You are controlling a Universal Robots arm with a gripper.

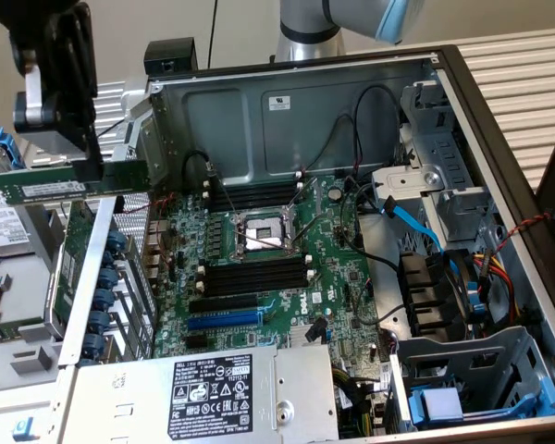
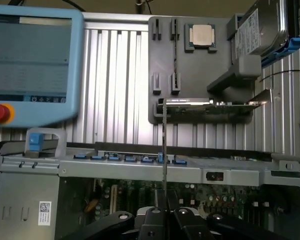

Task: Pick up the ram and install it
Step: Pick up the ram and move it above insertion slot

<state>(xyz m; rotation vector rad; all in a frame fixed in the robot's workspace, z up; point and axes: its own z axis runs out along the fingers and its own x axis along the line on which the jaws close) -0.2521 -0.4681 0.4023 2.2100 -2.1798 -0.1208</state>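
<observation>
The ram (image 1: 65, 184) is a long thin green stick with a white label, held level in the air at the exterior view's left. It hangs just outside the open computer case (image 1: 287, 102), above its rear wall. My black gripper (image 1: 90, 168) is shut on the stick's upper edge. In the wrist view the ram (image 2: 163, 150) appears edge-on as a thin line rising from between my fingertips, with the gripper (image 2: 164, 214) clamped on it. The black memory slots (image 1: 254, 277) with white clips lie on the motherboard (image 1: 342, 268), well to the right of the ram and lower.
A second bank of slots (image 1: 254, 195) sits beyond the CPU socket (image 1: 259, 233). The power supply (image 1: 213, 388) and blue cables (image 1: 416, 222) crowd the case. A grey parts tray (image 2: 200, 75) holds an expansion card (image 2: 215, 103), a CPU (image 2: 201, 35) and a hard drive (image 2: 262, 27). A teach pendant (image 2: 30, 55) stands nearby.
</observation>
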